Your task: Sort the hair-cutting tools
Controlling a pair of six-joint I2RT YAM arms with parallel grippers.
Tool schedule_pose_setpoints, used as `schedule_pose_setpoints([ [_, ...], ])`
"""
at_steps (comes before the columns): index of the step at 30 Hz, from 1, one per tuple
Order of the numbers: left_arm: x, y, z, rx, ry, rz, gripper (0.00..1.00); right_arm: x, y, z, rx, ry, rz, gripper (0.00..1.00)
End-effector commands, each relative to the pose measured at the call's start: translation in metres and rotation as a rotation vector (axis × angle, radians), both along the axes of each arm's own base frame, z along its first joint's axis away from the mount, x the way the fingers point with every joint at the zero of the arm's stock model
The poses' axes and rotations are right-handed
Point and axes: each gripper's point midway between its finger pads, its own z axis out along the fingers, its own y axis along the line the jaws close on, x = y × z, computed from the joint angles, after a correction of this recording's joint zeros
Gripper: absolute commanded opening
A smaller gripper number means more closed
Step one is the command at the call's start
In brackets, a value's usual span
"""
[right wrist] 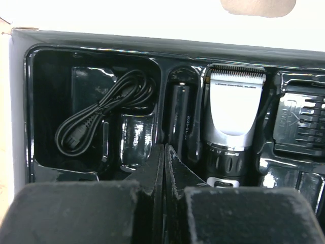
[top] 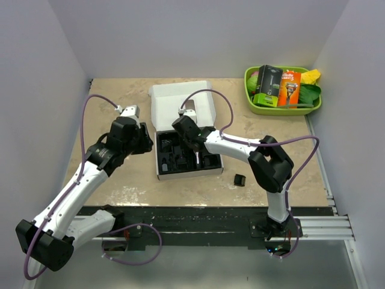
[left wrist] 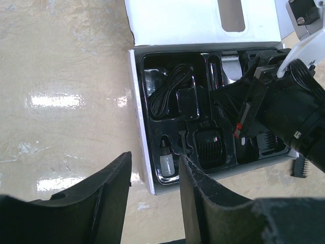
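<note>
The black-and-silver hair clipper point(right wrist: 232, 118) lies in the black moulded insert point(top: 174, 171) of the open white box, beside the coiled black cord point(right wrist: 99, 121) and a black comb attachment point(right wrist: 302, 122). My right gripper point(right wrist: 165, 152) is shut and empty, low over the insert between cord and clipper; it also shows in the top view point(top: 196, 153). My left gripper point(left wrist: 155, 190) is open and empty, just off the box's left edge point(top: 146, 139). The left wrist view shows the cord point(left wrist: 170, 91), the clipper's head point(left wrist: 231, 66) and a comb attachment point(left wrist: 210, 147). One loose comb attachment point(top: 240, 179) lies on the table right of the box.
The box's white lid point(top: 180, 103) stands open behind the insert. A small clear bottle point(left wrist: 167, 162) sits in the insert's near-left pocket. A green tray point(top: 255, 107) with packaged razors is at the back right. Walls close in on both sides.
</note>
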Motion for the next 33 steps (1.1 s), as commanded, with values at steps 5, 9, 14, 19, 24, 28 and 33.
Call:
schedule_pose_setpoints([
  [5,0.001,-0.003,0.010,-0.020,-0.043,-0.020,0.47,0.005,0.000,0.018,0.009,-0.043,-0.031,0.00],
  [9,0.000,-0.004,0.018,-0.030,-0.055,-0.025,0.47,0.006,-0.001,0.061,0.040,-0.105,-0.028,0.00],
  [14,-0.001,-0.005,0.035,-0.039,-0.085,-0.038,0.48,-0.007,-0.024,0.119,0.074,-0.188,-0.045,0.09],
  [19,-0.006,-0.006,0.052,-0.059,-0.123,-0.062,0.49,-0.033,-0.069,0.135,0.034,-0.204,-0.072,0.43],
  [24,-0.013,-0.012,0.064,-0.078,-0.153,-0.127,0.50,-0.066,-0.128,0.132,-0.050,-0.191,-0.132,0.54],
  [28,-0.020,-0.023,0.069,-0.098,-0.163,-0.215,0.51,-0.094,-0.157,0.121,-0.029,-0.140,-0.177,0.58],
  [33,-0.025,-0.031,0.067,-0.104,-0.150,-0.277,0.51,-0.130,-0.180,0.087,-0.017,-0.012,-0.221,0.65],
])
